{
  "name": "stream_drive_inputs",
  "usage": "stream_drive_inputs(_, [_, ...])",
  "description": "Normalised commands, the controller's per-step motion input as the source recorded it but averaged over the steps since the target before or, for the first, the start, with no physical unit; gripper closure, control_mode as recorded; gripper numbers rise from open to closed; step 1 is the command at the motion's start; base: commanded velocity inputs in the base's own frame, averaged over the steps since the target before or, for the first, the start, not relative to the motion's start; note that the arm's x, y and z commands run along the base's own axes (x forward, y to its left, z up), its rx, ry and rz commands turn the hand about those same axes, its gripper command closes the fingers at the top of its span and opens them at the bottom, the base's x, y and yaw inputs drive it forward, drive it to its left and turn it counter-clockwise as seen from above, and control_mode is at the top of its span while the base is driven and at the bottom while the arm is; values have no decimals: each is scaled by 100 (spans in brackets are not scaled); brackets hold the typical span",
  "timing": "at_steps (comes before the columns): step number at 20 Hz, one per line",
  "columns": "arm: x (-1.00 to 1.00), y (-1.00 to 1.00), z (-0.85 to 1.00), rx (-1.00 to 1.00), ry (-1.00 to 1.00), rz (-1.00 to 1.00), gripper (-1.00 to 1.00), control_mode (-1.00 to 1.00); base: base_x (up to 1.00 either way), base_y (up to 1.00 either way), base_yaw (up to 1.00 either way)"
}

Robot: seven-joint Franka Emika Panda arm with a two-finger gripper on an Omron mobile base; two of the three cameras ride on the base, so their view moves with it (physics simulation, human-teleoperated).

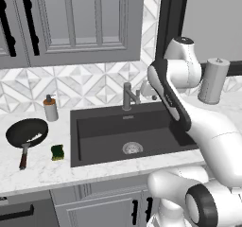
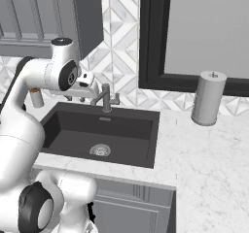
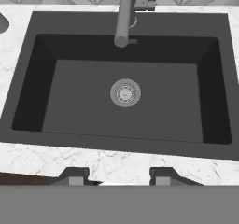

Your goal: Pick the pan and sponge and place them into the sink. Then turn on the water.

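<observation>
grey soap dispenser (image 1: pixel 50 108) and paper towel roll on white marble counter (image 2: pixel 204 154), grey cabinets (image 1: pixel 71 20) above

I see a white marble counter (image 1: pixel 108 169) running beneath a wall tiled in grey and white triangles (image 1: pixel 90 82). Grey panelled upper cabinets (image 1: pixel 71 22) carry long black handles, and grey lower cabinet doors (image 1: pixel 104 209) sit under the counter. A black-framed window (image 2: pixel 194 33) with a blank grey pane stands to my right.
</observation>
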Motion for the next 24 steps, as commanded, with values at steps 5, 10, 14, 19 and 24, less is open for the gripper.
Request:
stream_drive_inputs(5, [-10,27,-20,0,0,0,-100,-100,0,0,0])
stream_drive_inputs(10, [-22,100,-35,0,0,0,-100,-100,0,0,0])
stream_drive_inputs(14, [-5,100,-30,0,0,9,-100,-100,0,0,0])
stream_drive_inputs(19, [0,100,-22,0,8,21,-100,-100,0,0,0])
stream_drive_inputs(24, [2,100,-30,0,5,23,-100,-100,0,0,0])
